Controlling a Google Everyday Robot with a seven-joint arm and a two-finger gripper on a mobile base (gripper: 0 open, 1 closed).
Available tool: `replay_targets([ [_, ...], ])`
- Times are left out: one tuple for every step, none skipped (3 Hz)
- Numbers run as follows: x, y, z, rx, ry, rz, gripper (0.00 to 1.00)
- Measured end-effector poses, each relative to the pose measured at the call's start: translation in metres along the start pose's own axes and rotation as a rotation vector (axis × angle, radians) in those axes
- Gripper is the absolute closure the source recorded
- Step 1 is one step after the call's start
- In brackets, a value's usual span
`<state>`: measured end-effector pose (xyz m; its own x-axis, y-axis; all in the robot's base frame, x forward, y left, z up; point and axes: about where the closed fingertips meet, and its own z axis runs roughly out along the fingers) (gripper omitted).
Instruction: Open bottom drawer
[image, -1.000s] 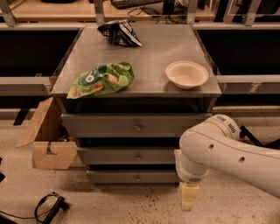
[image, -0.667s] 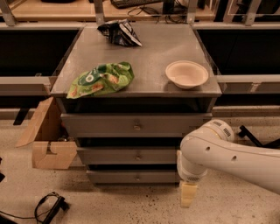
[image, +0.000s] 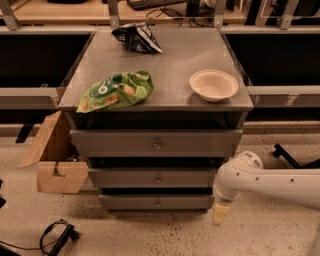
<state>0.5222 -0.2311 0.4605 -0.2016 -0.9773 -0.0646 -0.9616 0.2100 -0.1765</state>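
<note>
The bottom drawer (image: 157, 202) is the lowest and thinnest of three grey drawer fronts in the metal cabinet, with a small round knob (image: 157, 203) at its centre. It looks closed, flush under the middle drawer (image: 157, 178). My gripper (image: 219, 214) hangs from the white arm (image: 270, 185) at the lower right, just right of the bottom drawer's right end, close to the floor. It is apart from the knob and holds nothing that I can see.
On the cabinet top (image: 165, 60) lie a green chip bag (image: 116, 90), a dark bag (image: 136, 37) and a white bowl (image: 213, 84). An open cardboard box (image: 56, 160) stands left of the cabinet. A black cable (image: 57, 237) lies on the floor at the lower left.
The arm has drawn back to the right and lower, so it covers less of the view. The drawers have not moved.
</note>
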Motion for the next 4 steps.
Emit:
replay_targets([
  [0.009, -0.007, 0.043, -0.008, 0.003, 0.009, 0.00],
  [0.009, -0.007, 0.043, -0.008, 0.003, 0.009, 0.00],
  [0.003, 0.007, 0.071, -0.011, -0.002, -0.012, 0.00],
  [-0.006, 0.027, 0.122, -0.008, -0.030, -0.051, 0.00],
])
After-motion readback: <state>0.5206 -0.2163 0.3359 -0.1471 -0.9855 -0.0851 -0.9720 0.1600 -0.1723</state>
